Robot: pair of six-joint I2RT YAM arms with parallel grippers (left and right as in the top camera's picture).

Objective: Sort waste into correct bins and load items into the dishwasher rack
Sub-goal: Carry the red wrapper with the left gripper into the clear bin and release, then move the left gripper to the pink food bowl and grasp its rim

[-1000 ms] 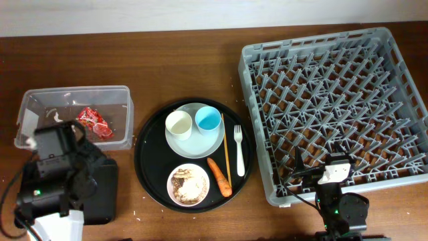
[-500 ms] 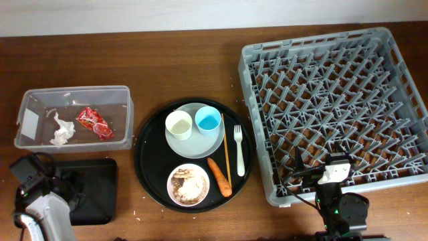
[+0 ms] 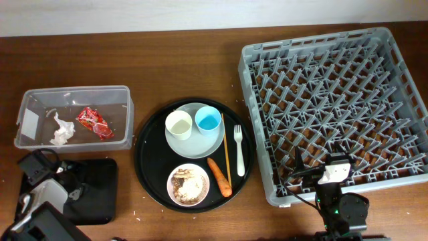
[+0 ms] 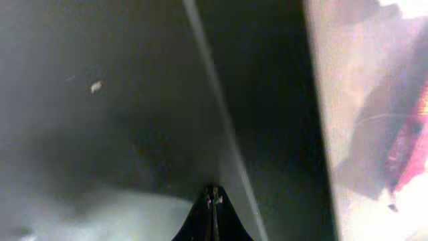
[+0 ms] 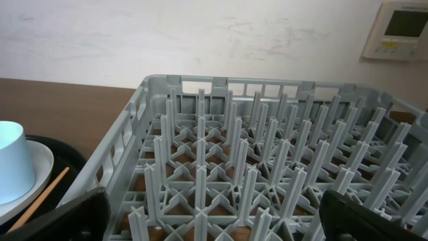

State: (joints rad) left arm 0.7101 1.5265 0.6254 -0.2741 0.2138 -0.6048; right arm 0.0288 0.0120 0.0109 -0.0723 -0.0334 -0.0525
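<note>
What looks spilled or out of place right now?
A white crumb lies on the table beside the round black tray; another speck sits on the flat black tray. Nothing else looks askew.

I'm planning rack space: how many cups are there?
2: a white cup and a light blue cup, side by side on the pale plate on the round black tray. The dishwasher rack holds none; nothing seems hidden.

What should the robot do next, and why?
Probably open the left gripper and pick up the speck on the flat black tray. The red wrapper and tissue already lie in the clear tub, while the speck is still lying on the flat tray.
</note>
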